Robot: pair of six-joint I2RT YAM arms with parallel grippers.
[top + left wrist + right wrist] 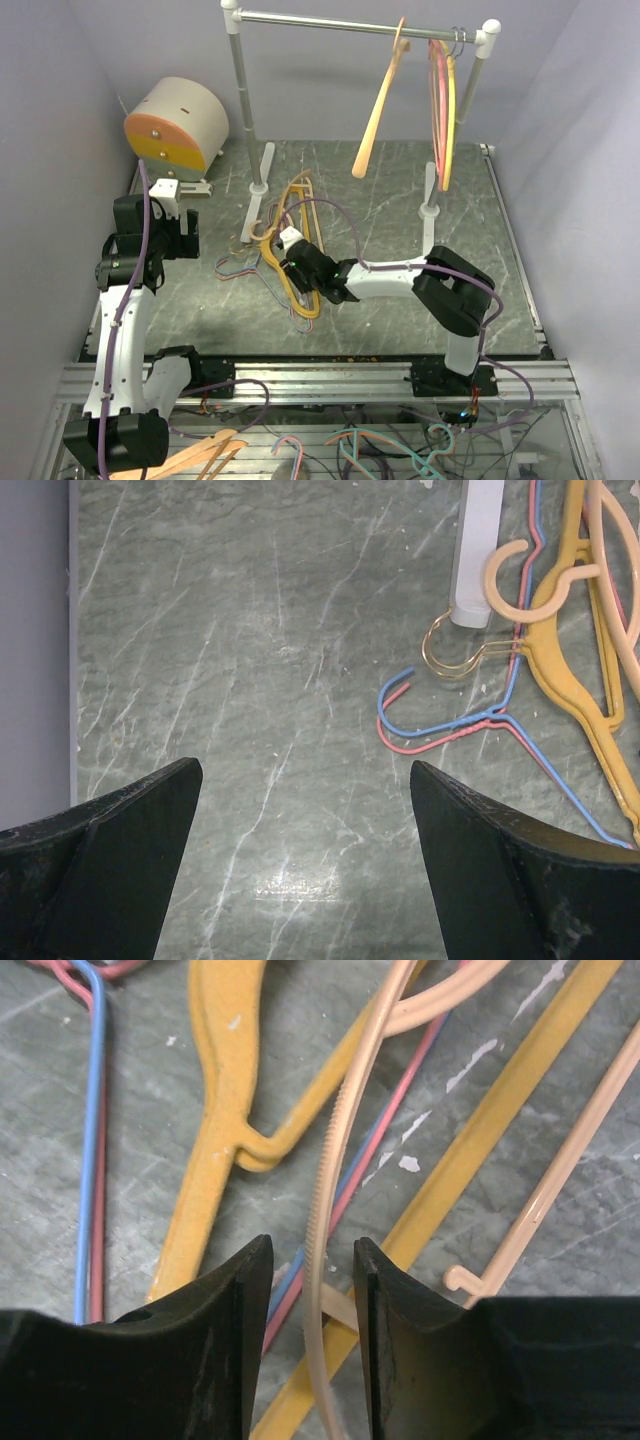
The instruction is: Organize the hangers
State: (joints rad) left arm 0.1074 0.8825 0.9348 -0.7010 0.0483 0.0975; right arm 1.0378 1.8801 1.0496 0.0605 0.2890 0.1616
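Counter (pixel 400 200): rail (pixel 340 22) at far side, hung hangers (pixel 441 110) near its right end. Loose hangers (pixel 303 300) piled mid-counter by left post. Right end effector (pixel 312 1250) astride thin peach hanger (pixel 330 1150), jaws narrow, gap either side, not yet clamped. Left end effector (pixel 305 765) wide open, empty, left of pile.

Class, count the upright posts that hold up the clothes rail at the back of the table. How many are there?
2. The left post stands at the left end of the rail, and the right post at its right end. No others seem hidden.
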